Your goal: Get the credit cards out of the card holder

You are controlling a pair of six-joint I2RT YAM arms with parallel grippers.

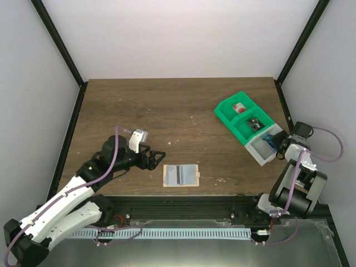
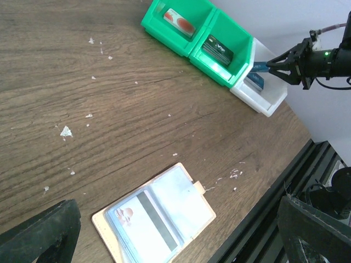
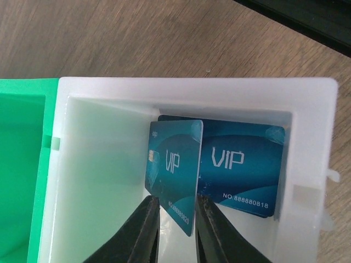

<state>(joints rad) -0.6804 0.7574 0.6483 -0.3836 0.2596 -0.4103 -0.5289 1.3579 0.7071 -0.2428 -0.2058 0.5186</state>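
So, on the left, my left claw (image 1: pixel 160 158) is spread as wide as it gets, nothing in it, hanging well above the wooden surface (image 1: pixel 167 105). Its open end points at the card holder (image 1: pixel 181 176), which is just to the right of it near the front edge, not touching.

The holder's lying flat and flipped open, tan edge round the outside and pale pockets facing up. One pocket has a pale credit card (image 2: pixel 145 222) in it, with a dark stripe and a little red mark. The wood around it has small white flecks scattered about.

Further right and well apart from the holder is the green-and-white tray (image 2: pixel 164 39), set at an angle. The far green compartment has a white card with red on it (image 2: pixel 178 21), and the middle green one has a dark card (image 2: pixel 218 50). The white compartment (image 3: pixel 98 164) is the nearest to my right arm.

My right claw (image 3: pixel 176 200) is poked into that white one. The jaws are only a narrow way apart, with a blue VIP card (image 3: pixel 173 164) standing tilted on its corner between them. I honestly can't tell if they're pinching it or just sitting either side. A second blue VIP card (image 3: pixel 241 164) is right behind it, partly covered, toward the back wall.
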